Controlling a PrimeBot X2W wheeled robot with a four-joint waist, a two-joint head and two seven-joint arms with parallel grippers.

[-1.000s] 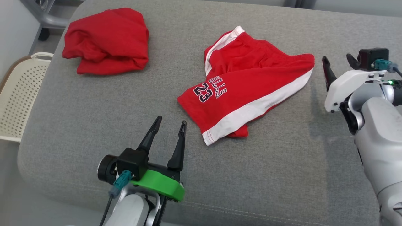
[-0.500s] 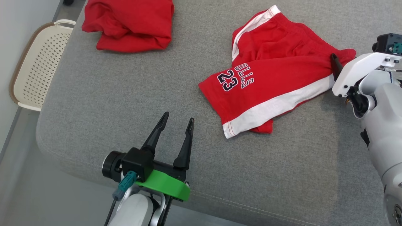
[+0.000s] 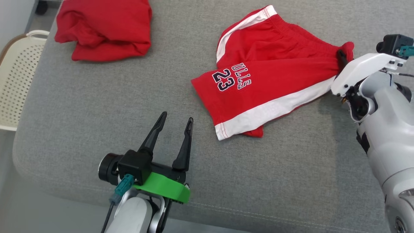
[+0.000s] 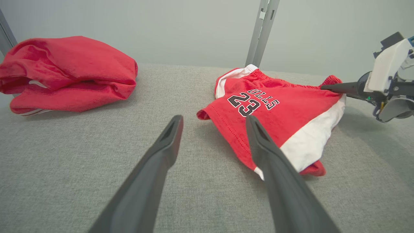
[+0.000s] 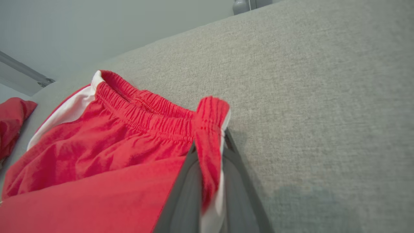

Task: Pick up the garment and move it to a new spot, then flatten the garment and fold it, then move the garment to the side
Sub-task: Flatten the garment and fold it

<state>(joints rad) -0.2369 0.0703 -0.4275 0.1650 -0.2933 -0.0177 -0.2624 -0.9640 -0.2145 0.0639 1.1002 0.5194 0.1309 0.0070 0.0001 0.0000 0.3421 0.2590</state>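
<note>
The garment is a pair of red shorts with white side stripes and "23" printed on it, lying crumpled on the grey cushion. My right gripper is shut on the right corner of its elastic waistband. In the right wrist view the red band is pinched between the two dark fingers. My left gripper stands open near the cushion's front edge, left of the shorts and apart from them. In the left wrist view the shorts lie just ahead of the open left gripper.
A second red garment lies bunched at the cushion's far left. A cream perforated basket stands off the cushion's left edge. The cushion's front edge runs just below my left gripper.
My right gripper moved in from the right of the shorts to the waistband corner and closed on it. The head camera shifted. The left gripper stayed open in place.
</note>
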